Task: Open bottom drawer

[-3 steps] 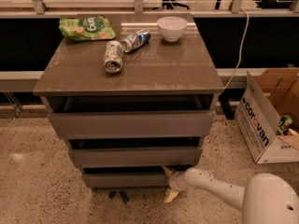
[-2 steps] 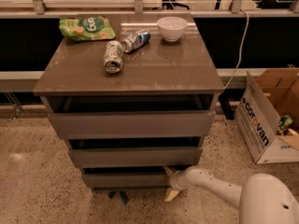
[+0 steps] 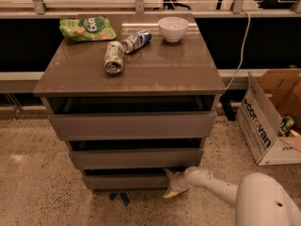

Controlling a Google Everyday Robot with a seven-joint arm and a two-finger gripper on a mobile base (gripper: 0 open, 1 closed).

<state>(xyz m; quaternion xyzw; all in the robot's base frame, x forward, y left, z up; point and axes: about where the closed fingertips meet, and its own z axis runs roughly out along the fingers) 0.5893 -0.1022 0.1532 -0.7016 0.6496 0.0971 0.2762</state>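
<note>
Camera view shows the gripper (image 3: 166, 183) low near the floor, at the right end of the bottom drawer (image 3: 124, 181), whose flat front runs leftward from it. The gripper is clamped rather than released: its two fingers (image 3: 168, 174) stand spread, one at the front's top edge and one below its lower edge, so they bracket the corner. The drawer looks barely out, with only a thin dark gap over its front, so the opening is at its start. To do it well, I would keep a firm hold on that top lip or the end of the front, then draw straight out along the drawer's runners. Pulling from one end may skew the box and jam it, so the pull should be slow and level, with the lower finger kept off the floor. Directly above the gripper the middle drawer (image 3: 136, 158) and then the top drawer (image 3: 134, 125) also stand ajar; all three interiors are too dark to show any contents. Far above, on the cabinet top (image 3: 188, 76), a white bowl (image 3: 173, 28) appears empty. Off to the gripper's right, a cardboard box (image 3: 263, 126) holds a green can (image 3: 286, 125).
</note>
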